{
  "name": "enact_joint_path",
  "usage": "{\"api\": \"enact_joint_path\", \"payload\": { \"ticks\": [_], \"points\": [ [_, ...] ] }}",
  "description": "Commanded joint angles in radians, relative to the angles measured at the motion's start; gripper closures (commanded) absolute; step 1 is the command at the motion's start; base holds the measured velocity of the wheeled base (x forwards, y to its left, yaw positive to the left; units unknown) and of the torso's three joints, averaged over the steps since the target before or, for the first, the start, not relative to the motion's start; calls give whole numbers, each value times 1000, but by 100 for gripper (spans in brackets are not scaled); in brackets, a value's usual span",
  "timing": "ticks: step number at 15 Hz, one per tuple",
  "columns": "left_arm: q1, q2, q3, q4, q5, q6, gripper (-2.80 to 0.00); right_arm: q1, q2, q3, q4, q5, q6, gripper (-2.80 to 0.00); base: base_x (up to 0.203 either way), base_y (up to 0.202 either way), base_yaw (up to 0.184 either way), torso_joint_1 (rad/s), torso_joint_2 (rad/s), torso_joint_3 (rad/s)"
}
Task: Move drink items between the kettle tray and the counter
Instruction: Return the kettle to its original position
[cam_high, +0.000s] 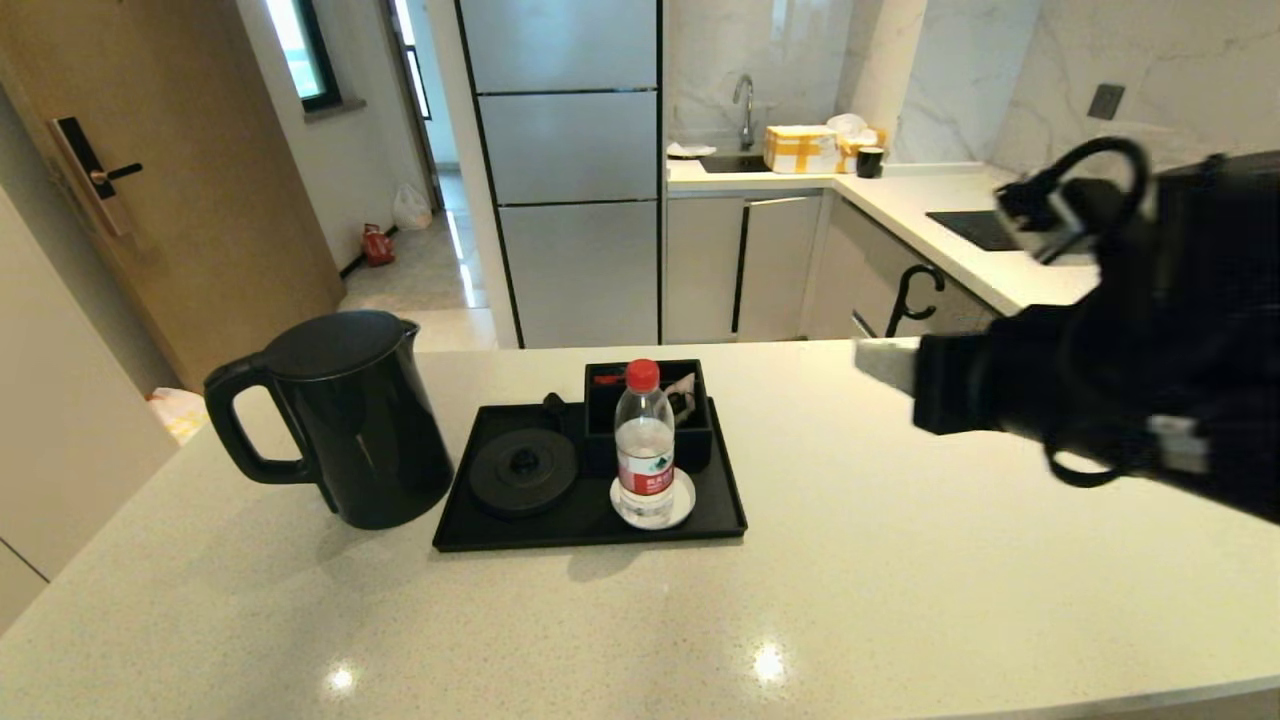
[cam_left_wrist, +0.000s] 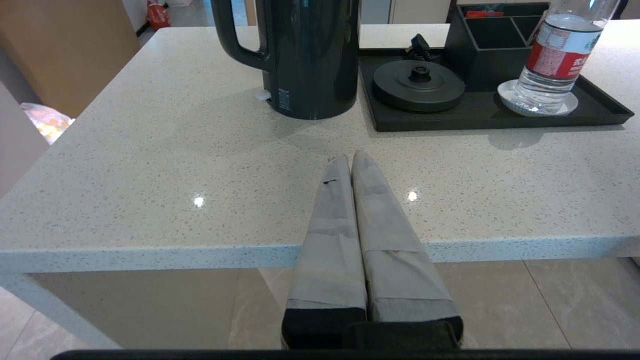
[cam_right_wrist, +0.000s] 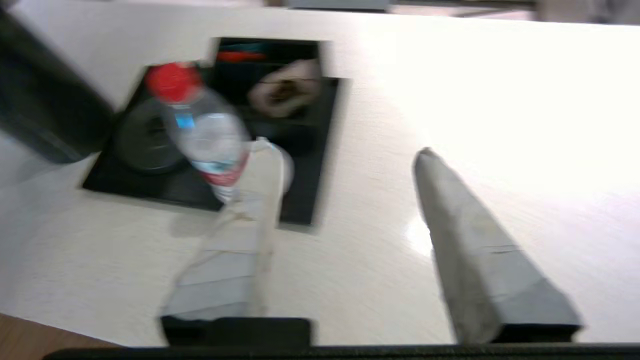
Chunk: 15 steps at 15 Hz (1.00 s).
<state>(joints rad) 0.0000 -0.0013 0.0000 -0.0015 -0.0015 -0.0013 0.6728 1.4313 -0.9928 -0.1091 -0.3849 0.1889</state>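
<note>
The left pincer (cam_left_wrist: 351, 161) is parked at the near edge of the tabletop (cam_high: 900, 600), its two fingers pressed together and holding nothing, so this arm seems to have no part in the present step. The right pincer (cam_right_wrist: 345, 150) hangs in the air above the right side of the tabletop with its fingers spread apart and nothing between them; it points toward the water bottle (cam_high: 644, 445), but is probably moving away from it. This bottle, with a red cap, stands upright on the white coaster (cam_high: 680, 508) in the near right corner of the black kettle tray (cam_high: 590, 530). The round kettle base (cam_high: 523, 471) on the tray is bare, because the black electric kettle (cam_high: 345, 420) stands on the tabletop, just beside the tray's left edge. Behind the bottle sits the compartment box (cam_high: 695, 440).
</note>
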Motion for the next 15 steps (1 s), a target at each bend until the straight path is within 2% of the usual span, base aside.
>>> {"api": "enact_joint_path", "payload": {
  "ticks": [1, 4, 6, 8, 11, 12, 15],
  "points": [
    [0, 0, 0, 0, 0, 0, 0, -49, -213, 15, 149, -3, -1, 0, 0, 0, 0, 0, 0, 0],
    [0, 0, 0, 0, 0, 0, 0, -208, -415, 28, 410, -14, -3, 0, 0, 0, 0, 0, 0, 0],
    [0, 0, 0, -1, 0, 0, 0, -413, -567, 32, 522, -23, -1, 0, 0, 0, 0, 0, 0, 0],
    [0, 0, 0, 0, 0, -2, 0, -548, -751, 43, 625, -19, 4, 0, 0, 0, 0, 0, 0, 0],
    [0, 0, 0, 0, 0, -2, 0, -615, -964, 104, 703, 46, 9, 0, 0, 0, 0, 0, 0, 0],
    [0, 0, 0, 0, 0, -1, 0, -621, -1009, 142, 692, 65, 6, 0, 0, 0, 0, 0, 0, 0],
    [0, 0, 0, -2, 0, 0, 0, -645, -1204, 334, 501, 183, -42, 0, 0, 0, 0, 0, 0, 0]
  ]
}}
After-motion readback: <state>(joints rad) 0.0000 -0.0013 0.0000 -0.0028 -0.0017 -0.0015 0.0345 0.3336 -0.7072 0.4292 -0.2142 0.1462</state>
